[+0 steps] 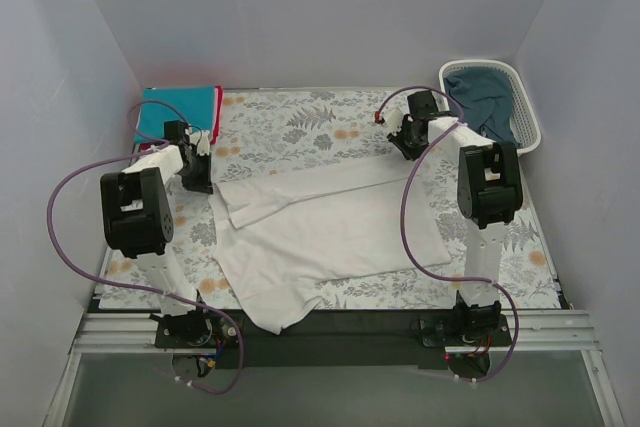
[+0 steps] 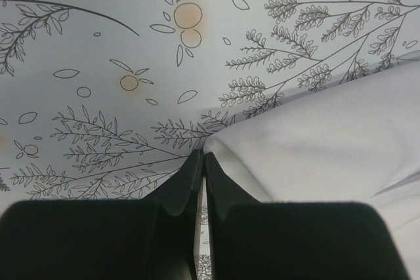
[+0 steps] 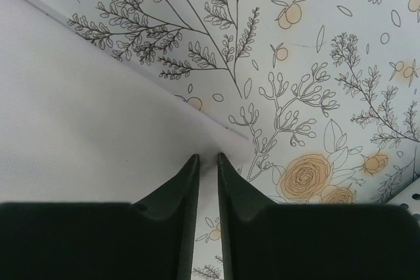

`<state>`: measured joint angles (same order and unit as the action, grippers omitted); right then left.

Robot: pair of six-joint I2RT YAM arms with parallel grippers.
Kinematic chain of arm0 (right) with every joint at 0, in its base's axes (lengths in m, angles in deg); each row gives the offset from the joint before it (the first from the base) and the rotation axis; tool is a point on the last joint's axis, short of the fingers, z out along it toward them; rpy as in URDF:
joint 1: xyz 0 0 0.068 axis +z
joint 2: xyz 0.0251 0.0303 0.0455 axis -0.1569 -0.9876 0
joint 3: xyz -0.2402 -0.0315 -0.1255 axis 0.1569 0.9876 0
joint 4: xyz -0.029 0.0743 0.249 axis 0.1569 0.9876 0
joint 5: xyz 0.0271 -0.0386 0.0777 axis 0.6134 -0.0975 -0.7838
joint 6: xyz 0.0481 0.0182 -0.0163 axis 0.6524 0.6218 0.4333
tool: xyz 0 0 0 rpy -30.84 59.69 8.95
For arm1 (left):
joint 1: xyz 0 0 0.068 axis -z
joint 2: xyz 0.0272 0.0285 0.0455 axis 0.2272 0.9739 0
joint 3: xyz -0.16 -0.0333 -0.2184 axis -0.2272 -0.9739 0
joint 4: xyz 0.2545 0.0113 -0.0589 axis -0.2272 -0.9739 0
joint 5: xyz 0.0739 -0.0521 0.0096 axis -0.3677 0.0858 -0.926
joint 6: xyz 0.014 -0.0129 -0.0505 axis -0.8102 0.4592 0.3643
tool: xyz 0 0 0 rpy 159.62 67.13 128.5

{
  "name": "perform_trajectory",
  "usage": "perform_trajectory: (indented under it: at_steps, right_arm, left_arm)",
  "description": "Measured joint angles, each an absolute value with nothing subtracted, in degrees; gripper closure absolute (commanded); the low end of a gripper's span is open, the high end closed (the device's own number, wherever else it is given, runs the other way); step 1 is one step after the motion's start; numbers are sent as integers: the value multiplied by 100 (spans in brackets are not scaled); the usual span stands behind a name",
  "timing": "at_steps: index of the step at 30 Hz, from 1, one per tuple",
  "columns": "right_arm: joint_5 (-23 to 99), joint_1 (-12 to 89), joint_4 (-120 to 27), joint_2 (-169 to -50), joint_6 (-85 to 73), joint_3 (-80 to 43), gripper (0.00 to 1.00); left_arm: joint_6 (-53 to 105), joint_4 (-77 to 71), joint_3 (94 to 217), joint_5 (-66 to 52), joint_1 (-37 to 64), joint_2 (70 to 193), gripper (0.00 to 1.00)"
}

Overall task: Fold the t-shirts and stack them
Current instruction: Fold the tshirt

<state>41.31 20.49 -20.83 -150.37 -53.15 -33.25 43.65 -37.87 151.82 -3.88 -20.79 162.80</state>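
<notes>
A white t-shirt (image 1: 320,227) lies spread across the middle of the table, its far part folded over toward the front. My left gripper (image 1: 200,172) is at the shirt's far left corner. In the left wrist view its tips (image 2: 200,155) are closed on the corner of the white cloth (image 2: 315,142). My right gripper (image 1: 405,147) is at the far right corner. In the right wrist view its tips (image 3: 207,157) pinch the white cloth's edge (image 3: 79,116). A bright teal t-shirt (image 1: 175,112) lies at the back left on a red t-shirt (image 1: 217,112). A dark blue-teal t-shirt (image 1: 480,97) lies in the basket.
The white slatted basket (image 1: 528,112) stands at the back right corner. The floral tablecloth (image 1: 300,122) covers the table. Purple cables loop beside both arms. Grey walls close in the back and both sides.
</notes>
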Motion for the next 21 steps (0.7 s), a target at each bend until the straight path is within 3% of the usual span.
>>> perform_trajectory:
  at_steps: [9,12,13,17,21]
  right_arm:
    - [4300,2065,-2074,-15117,-5197,-3452,75]
    - [4249,2062,-2011,-15120,-5158,-3496,71]
    - [4177,2060,-1963,-15122,-5136,-3522,68]
    - [3819,2034,-1650,-15052,-5018,-3548,61]
    - [3342,2076,-1224,-14779,-4813,-3548,58]
  left_arm:
    - [4564,-3601,15248,-895,-2018,16319,100]
    - [4555,-3658,15366,-877,-2018,16367,83]
    - [4540,-3706,15396,-842,-2020,16367,73]
    - [4489,-4001,15547,-696,-2036,16234,62]
    - [4474,-4388,15639,-416,-2049,15751,62]
